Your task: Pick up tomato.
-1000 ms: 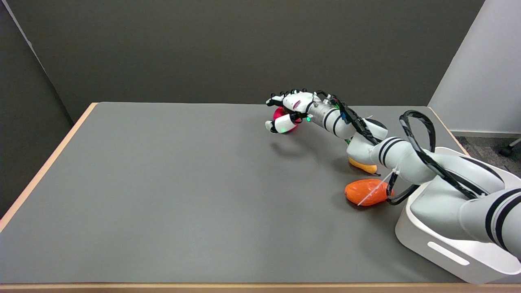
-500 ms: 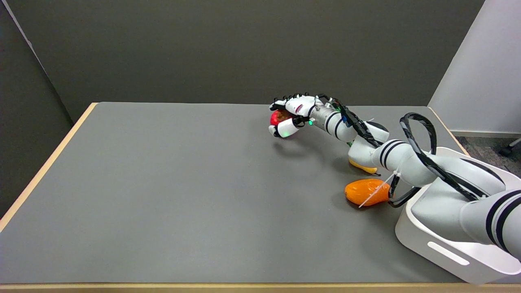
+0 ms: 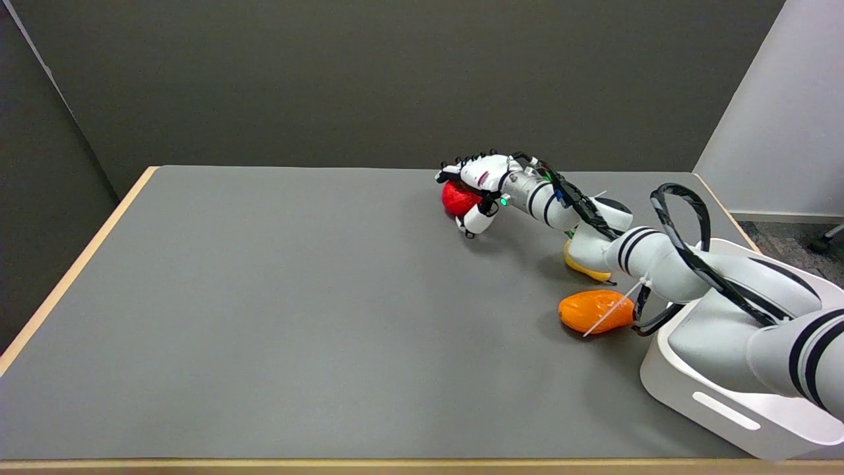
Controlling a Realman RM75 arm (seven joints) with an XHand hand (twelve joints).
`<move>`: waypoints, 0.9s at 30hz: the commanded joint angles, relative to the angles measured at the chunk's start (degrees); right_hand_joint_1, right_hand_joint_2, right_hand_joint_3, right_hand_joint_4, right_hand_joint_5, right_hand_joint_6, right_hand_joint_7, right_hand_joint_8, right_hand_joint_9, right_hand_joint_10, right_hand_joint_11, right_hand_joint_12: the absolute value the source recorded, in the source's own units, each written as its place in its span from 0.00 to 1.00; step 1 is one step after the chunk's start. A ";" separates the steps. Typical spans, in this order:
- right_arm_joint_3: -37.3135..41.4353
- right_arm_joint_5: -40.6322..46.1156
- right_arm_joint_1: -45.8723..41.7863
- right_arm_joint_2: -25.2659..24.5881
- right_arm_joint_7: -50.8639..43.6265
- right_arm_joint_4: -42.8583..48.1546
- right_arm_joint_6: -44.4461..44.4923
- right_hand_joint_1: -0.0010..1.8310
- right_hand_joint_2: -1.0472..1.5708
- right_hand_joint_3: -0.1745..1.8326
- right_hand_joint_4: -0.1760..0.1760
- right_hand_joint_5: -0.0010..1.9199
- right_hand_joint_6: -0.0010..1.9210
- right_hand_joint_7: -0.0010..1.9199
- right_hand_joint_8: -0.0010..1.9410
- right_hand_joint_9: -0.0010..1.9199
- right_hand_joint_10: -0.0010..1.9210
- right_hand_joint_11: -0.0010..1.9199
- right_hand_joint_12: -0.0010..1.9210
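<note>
1. Far across the gray table (image 3: 264, 316), near its back edge, the right hand (image 3: 476, 191) is wrapped over the red tomato (image 3: 457, 196).
2. Its fingers (image 3: 455, 170) curl over the top of the tomato, and the thumb (image 3: 476, 221) tucks in under it on the near side. So the hand is grasping the tomato, not loose and not a bare fist.
3. I cannot tell if the tomato sits on the table or hangs just above it.
4. The tomato is round, so it has no long side. I cannot see its stem, so I cannot say which way it points.
5. The right arm (image 3: 659, 264) comes in from the lower right, over a white bin (image 3: 725, 409) at the table's right edge.
6. An orange thing (image 3: 590, 311) lies on the table just beside the bin. A yellow thing (image 3: 580, 264) lies a bit farther back, partly hidden by the arm.
7. Half a second ago the thumb stuck out to the left, in front of the tomato, and hid part of it. Now the thumb has come in under it, and more of the red shows. The hand is in nearly the same place as before.
</note>
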 commanded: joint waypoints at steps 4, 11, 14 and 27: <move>2.54 -1.64 -1.12 1.21 -0.96 0.51 4.56 0.49 0.67 0.61 0.85 0.09 0.25 0.14 0.19 0.16 0.36 0.14 0.70; 5.53 -1.24 -2.98 3.20 -0.96 4.75 6.02 0.55 0.79 0.40 0.73 0.20 0.70 0.33 0.51 0.29 0.55 0.27 0.79; 6.94 -1.24 -3.95 4.07 -0.96 7.18 6.33 0.62 0.88 0.16 0.23 0.25 0.91 0.39 0.70 0.34 0.60 0.34 0.82; 17.23 -1.24 -9.63 9.10 -0.96 22.51 8.55 0.64 0.84 0.21 0.17 0.29 0.81 0.45 0.70 0.44 0.65 0.40 0.80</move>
